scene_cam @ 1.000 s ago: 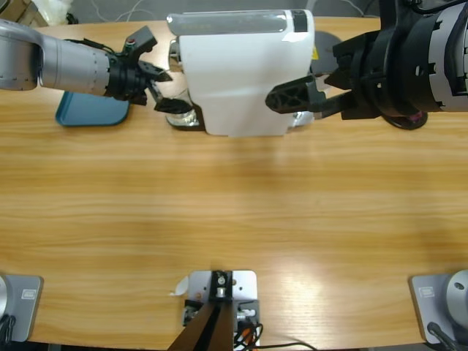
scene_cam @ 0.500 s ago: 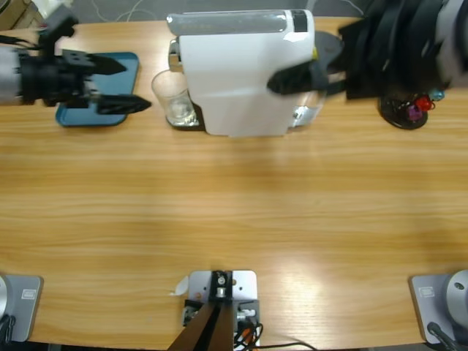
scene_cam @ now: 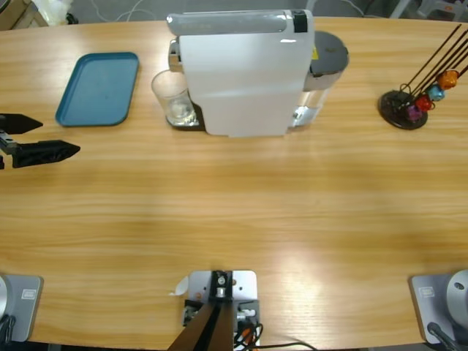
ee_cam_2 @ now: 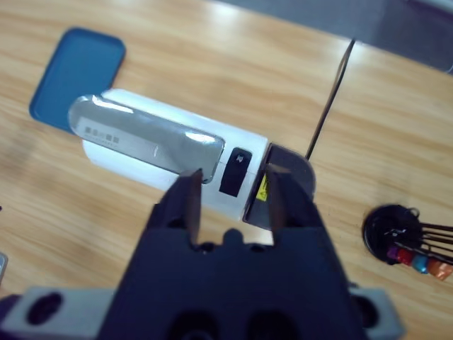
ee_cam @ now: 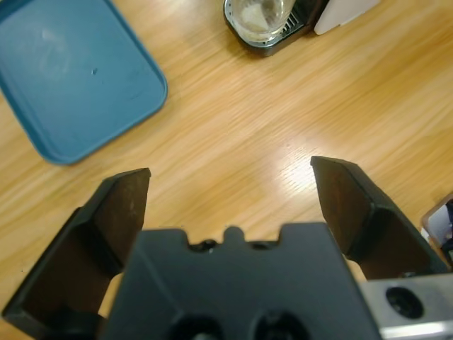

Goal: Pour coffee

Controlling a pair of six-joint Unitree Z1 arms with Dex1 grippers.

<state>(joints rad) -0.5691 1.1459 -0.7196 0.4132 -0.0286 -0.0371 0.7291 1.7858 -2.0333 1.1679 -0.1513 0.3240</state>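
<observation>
A clear glass [scene_cam: 171, 99] stands upright on the drip tray of the white coffee machine [scene_cam: 245, 73], at the machine's left end near the far edge of the table [scene_cam: 234, 212]. In the bottom of the glass sits a little clear ice or water [ee_cam: 256, 15], far from filling it. Just left of the glass lies a blue tray [scene_cam: 99, 88] with nothing on it. Over on the far right a black capsule stand [scene_cam: 404, 110] carries a few coloured capsules [scene_cam: 430, 93] on thin rods.

The machine's long axis runs left to right along the table, silver lid on top.

The left gripper [scene_cam: 29, 139] pokes in from the left edge, below the blue tray, jaws spread wide and holding nothing. The right gripper [ee_cam_2: 232, 202] hangs above the machine looking down on it, jaws a narrow gap apart with nothing between them.
</observation>
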